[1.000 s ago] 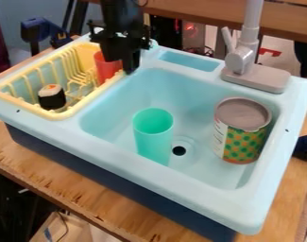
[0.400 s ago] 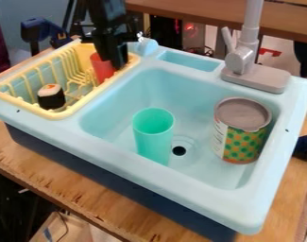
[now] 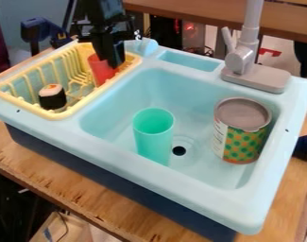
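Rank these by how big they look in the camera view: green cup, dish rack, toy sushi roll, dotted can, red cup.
1. Dish rack
2. Dotted can
3. Green cup
Unsure: red cup against toy sushi roll, as the hand partly hides the cup.

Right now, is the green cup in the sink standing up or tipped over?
Standing up. The green cup has its round open top facing up and its bottom down in the sink.
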